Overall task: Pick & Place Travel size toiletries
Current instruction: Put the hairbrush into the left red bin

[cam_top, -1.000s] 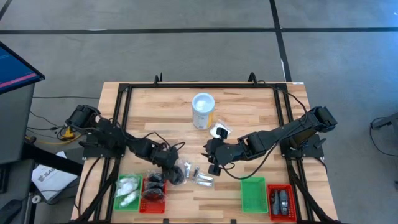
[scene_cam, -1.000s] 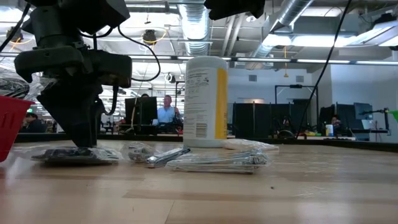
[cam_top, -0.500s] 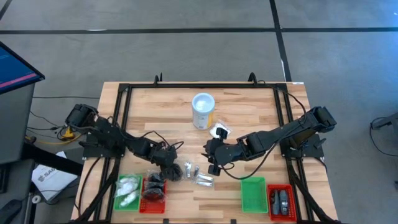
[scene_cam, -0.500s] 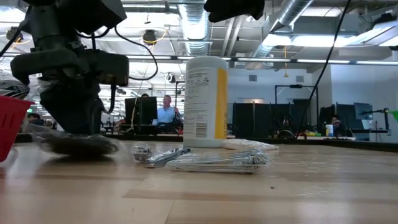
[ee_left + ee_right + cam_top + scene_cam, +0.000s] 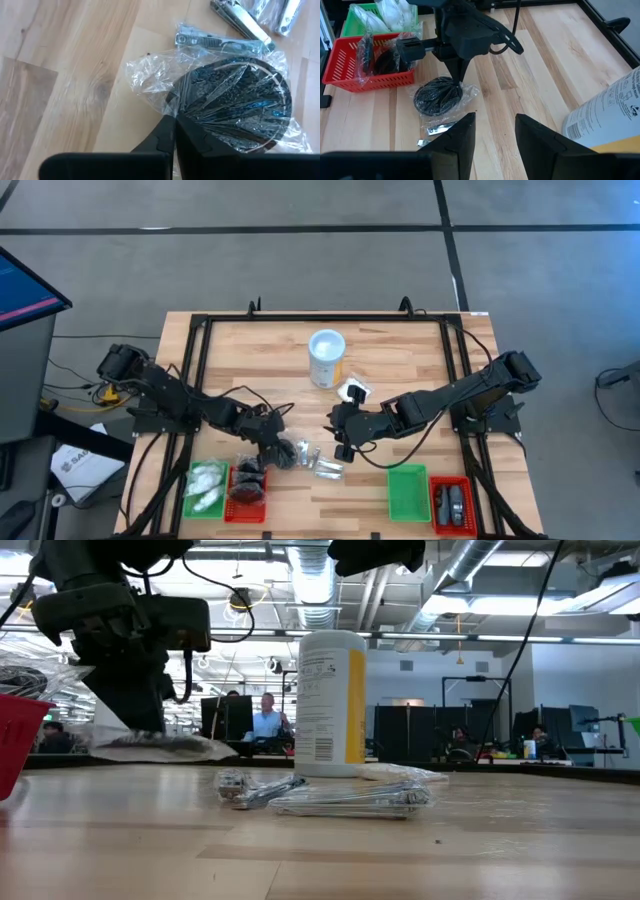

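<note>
toiletries are being sorted one at a time, and the one in play is a round black packet [image 5: 235,105] in clear wrap, pinched by a fold of its wrapper in the clenched left hand [image 5: 172,131]. in the low view the packet [image 5: 160,745] hangs clear of the table [image 5: 400,850], just below that hand [image 5: 135,720]. from above it sits near the front left of the table, just right of the red tray [image 5: 247,498] that already holds black packets, with a green tray [image 5: 205,488] of white ones on that tray's left.

the likely trouble is the grip: only thin film is caught, at the packet's edge, so the disc may swing, slip out or tear the wrap on the way to the red tray. a loose tail of wrap could also snag the metal clippers [image 5: 240,35] lying just beside it and drag them along. a low carry might catch the tray wall.

the right hand [image 5: 492,135] hovers mid-table with its jaws apart and nothing between them, near the white tub [image 5: 326,358], close enough that a wide swing could brush it.
</note>
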